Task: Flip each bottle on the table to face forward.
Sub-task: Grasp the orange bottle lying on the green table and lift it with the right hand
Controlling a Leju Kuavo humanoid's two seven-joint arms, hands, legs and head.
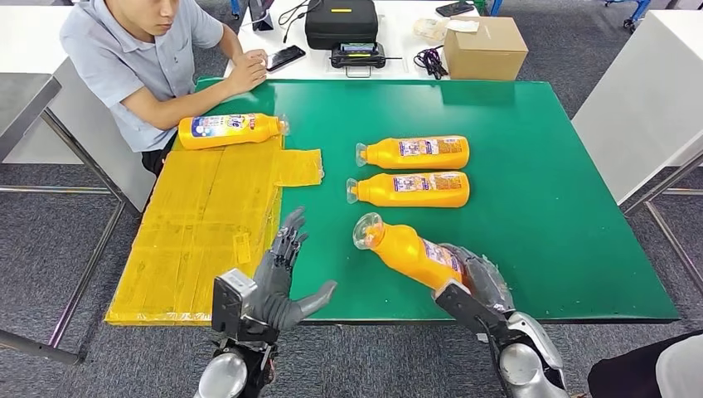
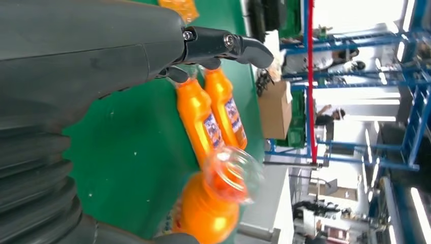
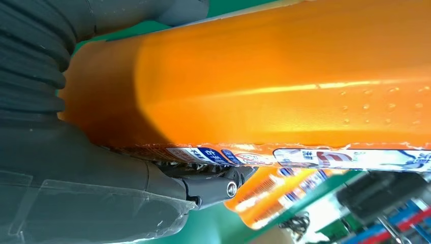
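Note:
My right hand (image 1: 478, 278) grips the base of an orange bottle (image 1: 412, 253), lifted off the green table (image 1: 539, 215) with its clear cap pointing up and left; up close the bottle (image 3: 284, 81) shows a label edge. My left hand (image 1: 280, 278) hangs open at the table's near edge, left of that bottle (image 2: 211, 203), fingers (image 2: 223, 43) spread and touching nothing. Two more orange bottles lie side by side mid-table, labels up: the farther one (image 1: 414, 152) and the nearer one (image 1: 410, 189). Another bottle (image 1: 230, 130) lies on the yellow mat (image 1: 207, 224) at far left.
A seated person (image 1: 153, 58) rests an arm on the table's far left corner beside a phone (image 1: 285, 57). Behind the green table stand a cardboard box (image 1: 485, 47) and a black case (image 1: 341, 22). A white table (image 1: 647, 99) stands at right.

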